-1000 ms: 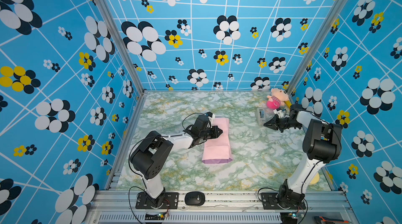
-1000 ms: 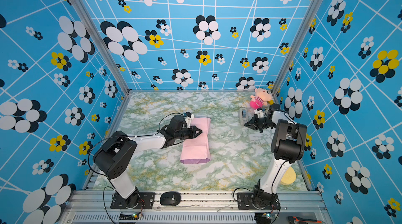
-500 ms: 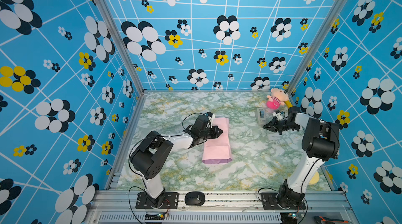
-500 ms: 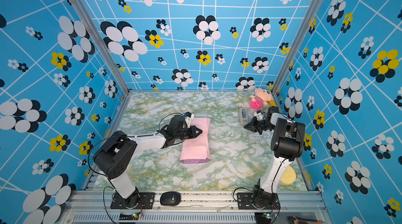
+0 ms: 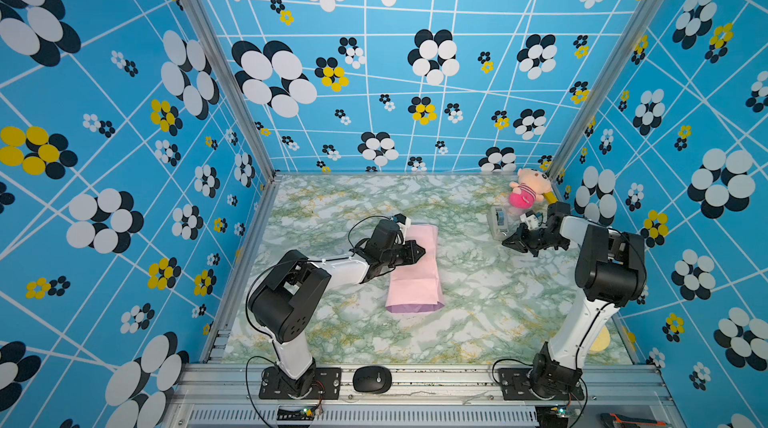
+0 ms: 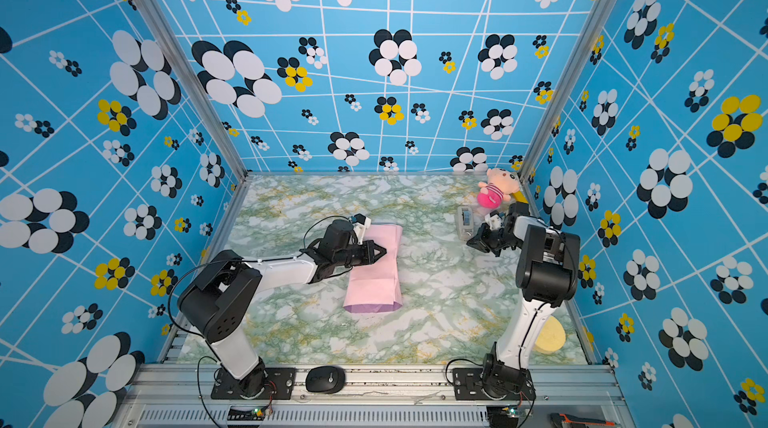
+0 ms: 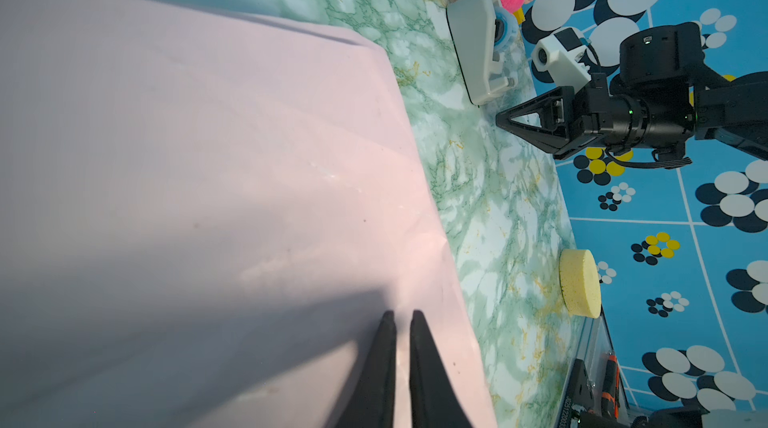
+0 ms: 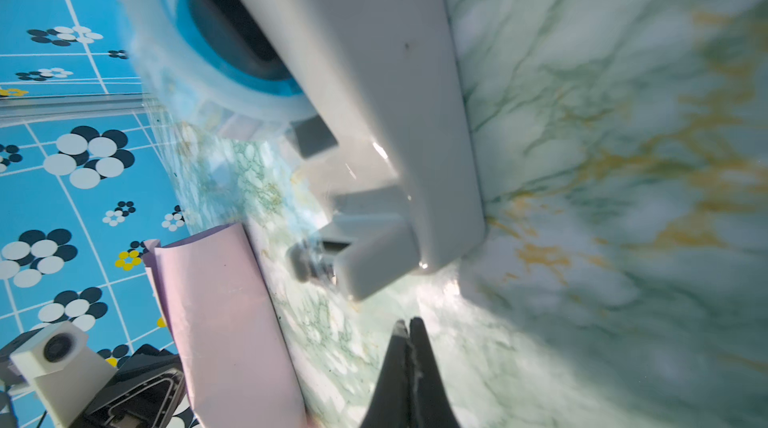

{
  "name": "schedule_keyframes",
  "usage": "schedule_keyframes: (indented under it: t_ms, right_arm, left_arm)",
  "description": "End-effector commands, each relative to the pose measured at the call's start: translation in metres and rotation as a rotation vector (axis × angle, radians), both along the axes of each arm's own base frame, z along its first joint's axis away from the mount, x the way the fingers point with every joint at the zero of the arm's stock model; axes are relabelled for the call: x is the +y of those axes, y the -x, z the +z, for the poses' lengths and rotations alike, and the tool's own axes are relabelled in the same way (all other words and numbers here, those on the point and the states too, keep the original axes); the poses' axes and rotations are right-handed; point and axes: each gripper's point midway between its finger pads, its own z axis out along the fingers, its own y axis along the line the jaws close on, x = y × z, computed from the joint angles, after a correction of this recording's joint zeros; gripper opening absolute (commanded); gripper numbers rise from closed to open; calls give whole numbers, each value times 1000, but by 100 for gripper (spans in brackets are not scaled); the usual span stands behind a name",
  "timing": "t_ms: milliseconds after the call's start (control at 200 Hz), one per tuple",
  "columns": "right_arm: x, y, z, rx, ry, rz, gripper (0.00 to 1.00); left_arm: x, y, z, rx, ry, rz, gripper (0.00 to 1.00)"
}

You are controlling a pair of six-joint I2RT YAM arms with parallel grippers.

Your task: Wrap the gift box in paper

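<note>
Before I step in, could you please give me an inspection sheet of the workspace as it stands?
Surface: marbled green table, flat, no spill seen.
Job's things: paper folded into a long packet, pink face up, lilac showing at the near end; gift box not in view.
Clutter: tape dispenser and plush toy in the far right corner; yellow foam disc near right; black mouse on the front rail.
Grippers: left gripper all but shut, tips over the paper; right gripper shut, beside the tape dispenser.
Cables: black cable loops above the left wrist.
Surroundings: blue flower-patterned walls on three sides.
</note>
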Motion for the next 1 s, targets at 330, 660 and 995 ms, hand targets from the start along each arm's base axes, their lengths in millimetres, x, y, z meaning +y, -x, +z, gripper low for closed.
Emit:
schedule_keyframes:
  t_ms: [330,660,995]
  right_arm:
    - [-22,39,-14,190,286,-26,0]
    - [6,38,30,47,153,64,0]
    - [71,40,125,-368,-121,86,0]
  left_arm:
    - [39,28,-77,192,-214,60,13]
    - [39,28,-77,190,-211,60,13]
    - [40,28,-77,186,-211,62,13]
